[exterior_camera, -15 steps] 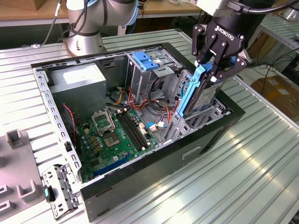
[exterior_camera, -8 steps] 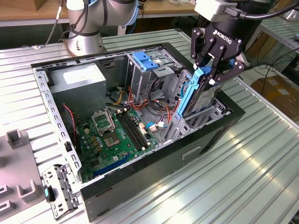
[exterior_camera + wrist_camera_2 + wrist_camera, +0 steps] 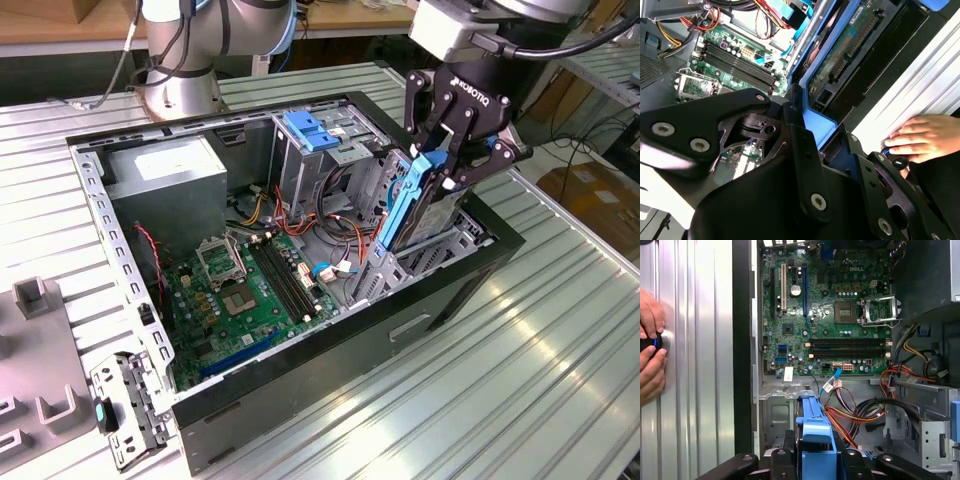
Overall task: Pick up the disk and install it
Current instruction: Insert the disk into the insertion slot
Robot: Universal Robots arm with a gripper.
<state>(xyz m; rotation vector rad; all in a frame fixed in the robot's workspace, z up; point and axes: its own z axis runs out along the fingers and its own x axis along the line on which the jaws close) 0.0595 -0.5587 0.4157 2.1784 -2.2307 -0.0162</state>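
Currently held: the disk (image 3: 403,205) stands on edge and tilted, its lower end down in the bay (image 3: 460,240) at the end of the case (image 3: 400,330) on the exterior view's right.
Grip: the end effector (image 3: 457,160) pinches the disk's upper end, clamped against its blue frame.
Jam risk: with that tilt, the frame would likely catch on the bay's metal and bind.
Slip risk: a narrow hold on smooth plastic may let the disk twist.
Snag risk: the red and orange cables (image 3: 335,225) lie just beside the bay and might get trapped.
Bystander risk: a person's hand (image 3: 920,137) rests on the tabletop (image 3: 520,400) near the case.
Count: one disk, one end effector, one bay in use, one motherboard (image 3: 250,290), one blue-topped cage (image 3: 312,130), one case.
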